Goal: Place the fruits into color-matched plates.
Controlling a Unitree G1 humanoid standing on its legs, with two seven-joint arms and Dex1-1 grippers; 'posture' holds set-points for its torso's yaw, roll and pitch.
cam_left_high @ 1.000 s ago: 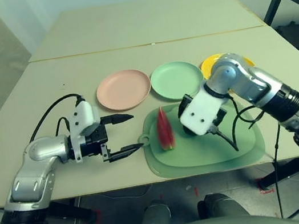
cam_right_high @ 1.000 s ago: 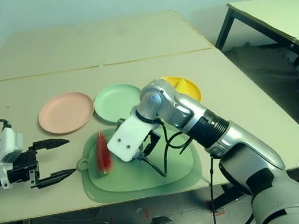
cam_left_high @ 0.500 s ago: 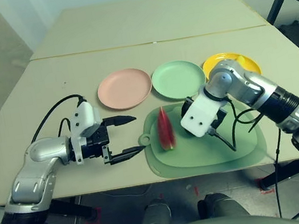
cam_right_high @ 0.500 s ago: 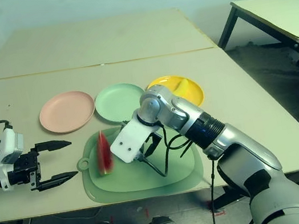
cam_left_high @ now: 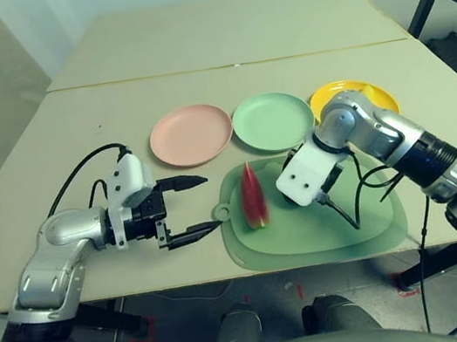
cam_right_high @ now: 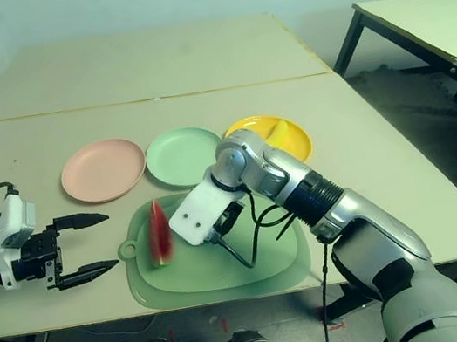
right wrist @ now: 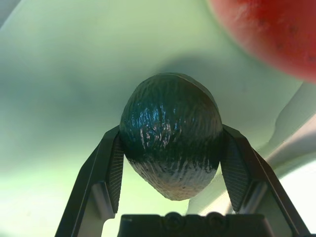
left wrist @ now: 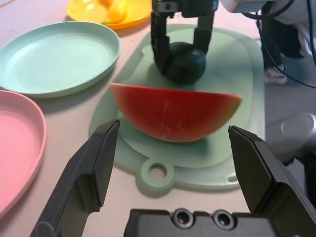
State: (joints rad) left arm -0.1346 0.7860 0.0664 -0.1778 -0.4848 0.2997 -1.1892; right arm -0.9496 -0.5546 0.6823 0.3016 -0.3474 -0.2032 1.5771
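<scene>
Nearest the robot, on the pale matte desk (cam_left_high: 46, 141), lies a smooth pale green mat (cam_left_high: 371, 225) with rounded corners and a ring tab (left wrist: 157, 173) at its left end. Just left of that tab the left gripper (cam_left_high: 187, 206) hovers low over the desk, its two black pointed fingers spread wide with nothing between them, aimed toward the mat.

On the mat's left part sits the watermelon wedge (cam_left_high: 252, 196), a curved slice with red speckled flesh and a thin green rind, resting on edge. Just to its right, also on the mat, is the avocado (right wrist: 171, 133), a small dark green egg shape with a bumpy, glossy skin. The right gripper (left wrist: 181, 47) comes down over it from the far side, and its black ribbed fingers (right wrist: 114, 168) sit closed against the avocado's two flanks; whether the fruit is lifted off the mat or touching it is hard to tell.

Beyond the mat stand three round shallow plastic plates in a row, near one another: the pink plate (cam_left_high: 191, 134) on the left, the mint green plate (cam_left_high: 272, 121) in the middle, both bare, and the yellow plate (cam_left_high: 379, 96) on the right, partly behind the right arm, with the yellow banana (cam_right_high: 275, 131) lying in it.
</scene>
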